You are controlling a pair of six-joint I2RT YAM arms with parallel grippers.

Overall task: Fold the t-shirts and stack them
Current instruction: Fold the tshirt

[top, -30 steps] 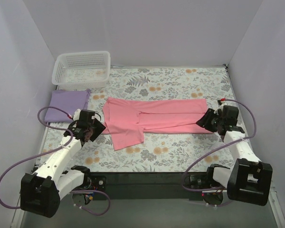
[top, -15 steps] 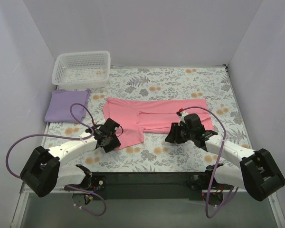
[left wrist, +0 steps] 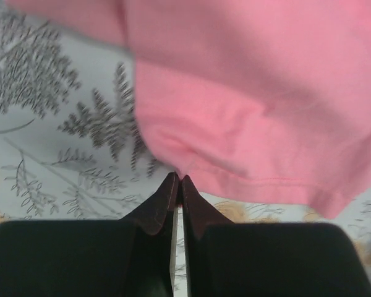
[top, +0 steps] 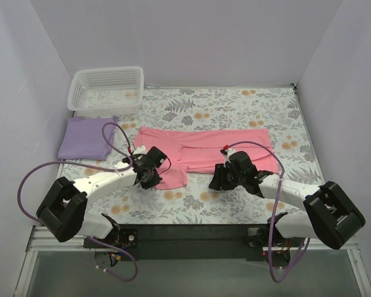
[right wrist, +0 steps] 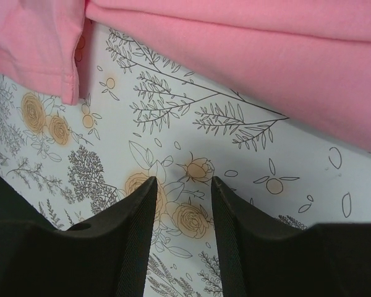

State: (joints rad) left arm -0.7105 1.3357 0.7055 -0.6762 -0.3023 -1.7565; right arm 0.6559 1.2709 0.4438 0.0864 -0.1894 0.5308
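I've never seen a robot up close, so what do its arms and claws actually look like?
The left arm and right arm have white links and chunky black joints, each trailing a looping purple cable. The left gripper and right gripper each have two black, tapering fingers.

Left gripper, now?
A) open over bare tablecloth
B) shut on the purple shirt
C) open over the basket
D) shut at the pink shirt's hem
D: in the left wrist view the left gripper has its fingers together at the hem of the pink shirt, which puckers there.
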